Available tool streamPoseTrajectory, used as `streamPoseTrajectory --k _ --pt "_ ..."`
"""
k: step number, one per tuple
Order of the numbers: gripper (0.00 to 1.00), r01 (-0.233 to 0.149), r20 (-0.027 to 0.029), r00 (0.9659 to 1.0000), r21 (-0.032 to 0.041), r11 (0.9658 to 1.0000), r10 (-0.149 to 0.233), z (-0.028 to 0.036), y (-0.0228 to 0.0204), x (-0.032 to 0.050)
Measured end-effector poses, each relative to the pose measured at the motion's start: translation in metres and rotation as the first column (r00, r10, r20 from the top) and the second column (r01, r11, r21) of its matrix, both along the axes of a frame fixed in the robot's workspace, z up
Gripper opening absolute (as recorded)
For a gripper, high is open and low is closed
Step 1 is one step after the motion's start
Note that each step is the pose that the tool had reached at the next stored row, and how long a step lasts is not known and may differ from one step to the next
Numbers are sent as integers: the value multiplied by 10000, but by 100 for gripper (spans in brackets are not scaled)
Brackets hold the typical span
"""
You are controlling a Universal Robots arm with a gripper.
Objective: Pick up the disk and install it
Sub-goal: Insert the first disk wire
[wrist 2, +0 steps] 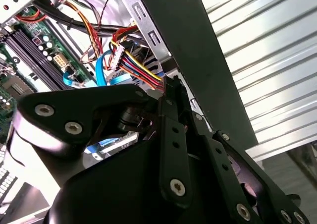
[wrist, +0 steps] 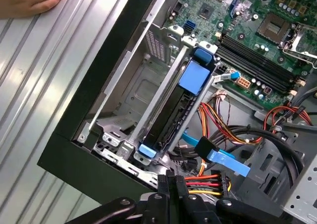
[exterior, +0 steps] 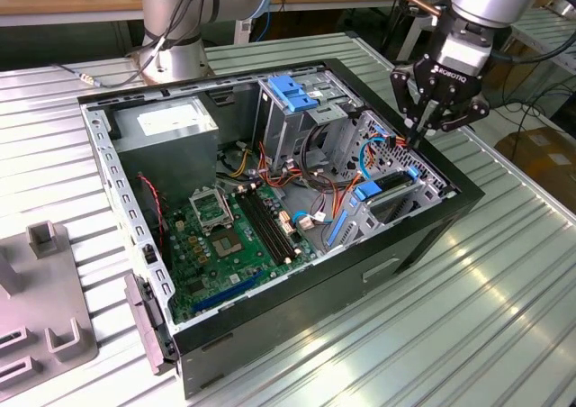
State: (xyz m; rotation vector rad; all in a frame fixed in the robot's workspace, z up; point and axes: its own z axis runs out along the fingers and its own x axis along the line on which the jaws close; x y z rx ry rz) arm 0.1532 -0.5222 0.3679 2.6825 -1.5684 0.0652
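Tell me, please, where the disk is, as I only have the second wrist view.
Observer: In the first wrist view the disk stands on edge in a bay at a corner of the case, with its blue frame showing at both ends.
Operator: Thank you. Where is the hand relative to it?
Observer: In the exterior view the hand hangs just above that corner, at the exterior view's right end of the case.

Pincer closed, pointing downward.
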Motion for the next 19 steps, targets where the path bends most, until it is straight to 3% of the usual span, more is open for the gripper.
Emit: streamPoseTrajectory --k 5,8,11,14,19 --pt "17 401 -1 9992 0 9992 -401 -2 0 -25" --pt "17 809 0 9967 -1 9967 -809 -3 0 -27" --pt "17 1469 0 9892 -1 9892 -1469 -8 0 -27" --pt "17 2056 0 9786 -1 9786 -2056 -12 0 -26" --pt "17 2936 0 9559 -1 9559 -2936 -16 0 -26"
